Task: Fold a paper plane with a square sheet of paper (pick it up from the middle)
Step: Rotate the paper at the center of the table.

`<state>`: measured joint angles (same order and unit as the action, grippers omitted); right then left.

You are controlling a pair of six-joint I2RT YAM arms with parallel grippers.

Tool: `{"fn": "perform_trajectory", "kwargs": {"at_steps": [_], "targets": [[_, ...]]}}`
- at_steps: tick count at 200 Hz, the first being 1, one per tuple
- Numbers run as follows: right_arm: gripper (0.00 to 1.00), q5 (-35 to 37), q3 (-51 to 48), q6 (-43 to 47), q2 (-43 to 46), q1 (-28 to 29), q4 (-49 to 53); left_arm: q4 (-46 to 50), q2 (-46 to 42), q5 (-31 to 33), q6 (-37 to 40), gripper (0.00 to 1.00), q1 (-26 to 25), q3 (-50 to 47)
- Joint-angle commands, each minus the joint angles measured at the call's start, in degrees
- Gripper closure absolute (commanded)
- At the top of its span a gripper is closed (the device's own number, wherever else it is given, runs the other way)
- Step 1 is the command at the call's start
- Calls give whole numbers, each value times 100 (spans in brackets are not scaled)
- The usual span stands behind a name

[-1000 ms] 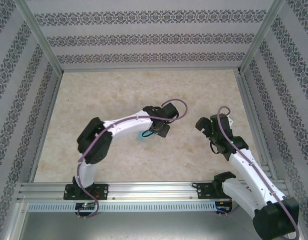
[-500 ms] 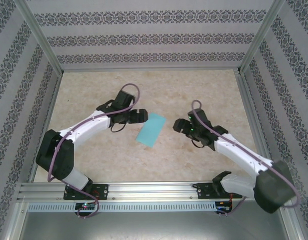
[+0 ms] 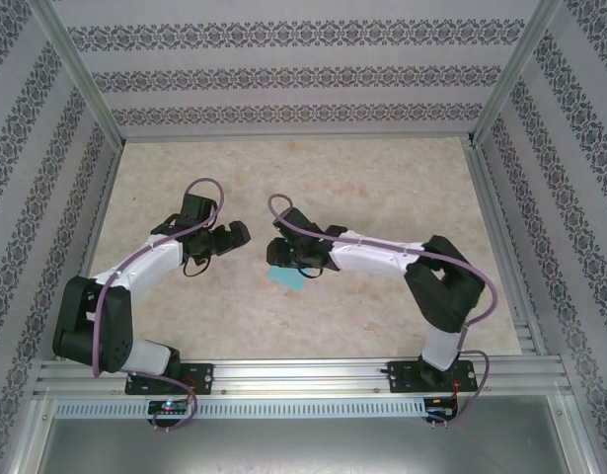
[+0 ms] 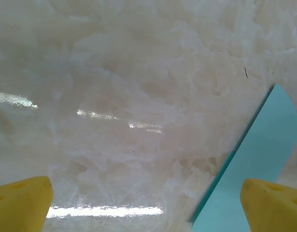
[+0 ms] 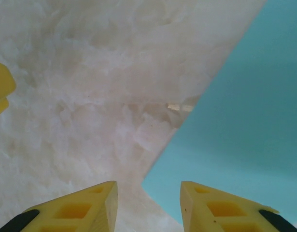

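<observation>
The turquoise-blue sheet of paper (image 3: 285,277) lies flat on the table, mostly covered from above by my right gripper (image 3: 283,253). In the right wrist view the sheet (image 5: 240,116) fills the right side, and one of its corners lies between the open yellow fingers of the right gripper (image 5: 148,205). My left gripper (image 3: 230,237) hovers just left of the paper. In the left wrist view the left gripper (image 4: 147,208) is wide open over bare table, with the paper's edge (image 4: 257,164) beside its right fingertip (image 4: 274,203).
The pale marbled table top (image 3: 382,178) is bounded by aluminium rails and patterned walls (image 3: 283,69). A yellow fingertip of the left gripper (image 5: 0,92) shows at the left edge of the right wrist view. The two grippers sit close together.
The right arm has swung far left and now sits over the paper. The left gripper has drawn back to the left, off the sheet.
</observation>
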<state>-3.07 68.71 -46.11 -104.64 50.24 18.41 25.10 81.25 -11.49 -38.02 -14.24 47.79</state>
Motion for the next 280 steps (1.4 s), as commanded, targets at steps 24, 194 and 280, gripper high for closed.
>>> {"fn": "perform_trajectory", "kwargs": {"at_steps": [24, 194, 280], "targets": [[62, -351, 569, 303, -722, 47, 226, -175, -179, -183, 52, 0, 84, -18], [53, -529, -859, 1313, 1125, -247, 608, -833, 170, -1302, 92, 7, -287, 21], [45, -176, -2647, -1183, 2511, -844, -277, -1714, 1518, -2059, -552, 59, -1895, 782]]}}
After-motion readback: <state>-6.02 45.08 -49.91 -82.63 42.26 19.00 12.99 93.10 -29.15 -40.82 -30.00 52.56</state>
